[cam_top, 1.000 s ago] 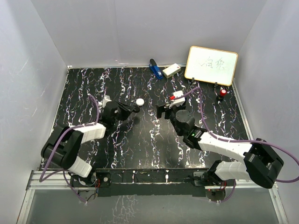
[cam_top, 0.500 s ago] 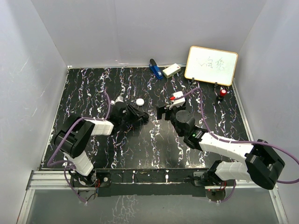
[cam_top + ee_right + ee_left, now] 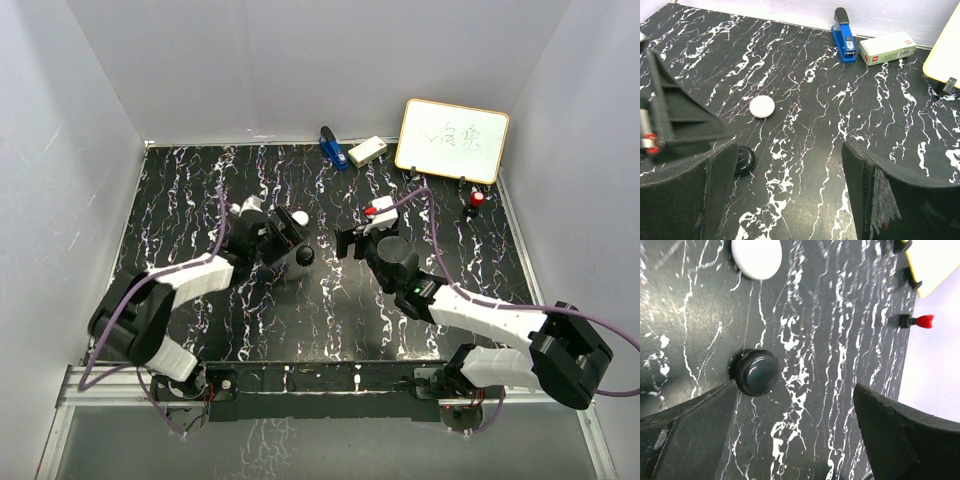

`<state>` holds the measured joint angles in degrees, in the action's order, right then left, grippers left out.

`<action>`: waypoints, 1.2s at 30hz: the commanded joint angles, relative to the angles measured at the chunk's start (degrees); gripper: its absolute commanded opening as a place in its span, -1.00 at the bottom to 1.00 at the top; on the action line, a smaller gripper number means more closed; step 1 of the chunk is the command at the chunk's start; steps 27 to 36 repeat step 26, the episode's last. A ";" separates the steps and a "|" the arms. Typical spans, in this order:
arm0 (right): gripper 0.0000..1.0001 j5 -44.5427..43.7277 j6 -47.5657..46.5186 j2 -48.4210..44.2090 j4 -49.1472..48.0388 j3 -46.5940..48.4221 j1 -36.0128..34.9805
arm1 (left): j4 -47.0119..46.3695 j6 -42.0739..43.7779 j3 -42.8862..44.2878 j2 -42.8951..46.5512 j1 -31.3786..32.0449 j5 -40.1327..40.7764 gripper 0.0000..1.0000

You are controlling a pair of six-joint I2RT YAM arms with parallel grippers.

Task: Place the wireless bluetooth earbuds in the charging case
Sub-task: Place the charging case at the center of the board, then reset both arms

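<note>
Mid-table, wide left fingers (image 3: 690,435) hover beside the black round case (image 3: 757,372), close by one finger's edge; right fingers (image 3: 885,200) wide, empty.

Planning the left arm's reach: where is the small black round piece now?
In the top view, the black round piece lies left of centre, beside the open left gripper, with the white puck just behind it.

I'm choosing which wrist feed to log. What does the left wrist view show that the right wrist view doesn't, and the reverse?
Only the left wrist view: a red-tipped item near the table's edge. Only the right wrist view: a blue stapler and a white box beside it. Both: the white round puck, the black round puck and an edge of the whiteboard.
</note>
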<state>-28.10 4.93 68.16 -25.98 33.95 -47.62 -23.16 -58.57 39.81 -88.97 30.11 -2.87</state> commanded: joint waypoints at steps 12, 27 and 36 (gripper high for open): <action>0.97 -8.85 24.73 -2.50 26.41 10.33 12.95 | 37.65 18.35 7.58 45.48 -1.80 28.68 0.97; 0.97 1.99 26.53 -14.57 27.96 1.20 13.69 | 41.07 16.12 1.99 50.72 -1.81 30.02 0.97; 0.97 1.99 26.53 -14.57 27.96 1.20 13.69 | 41.07 16.12 1.99 50.72 -1.81 30.02 0.97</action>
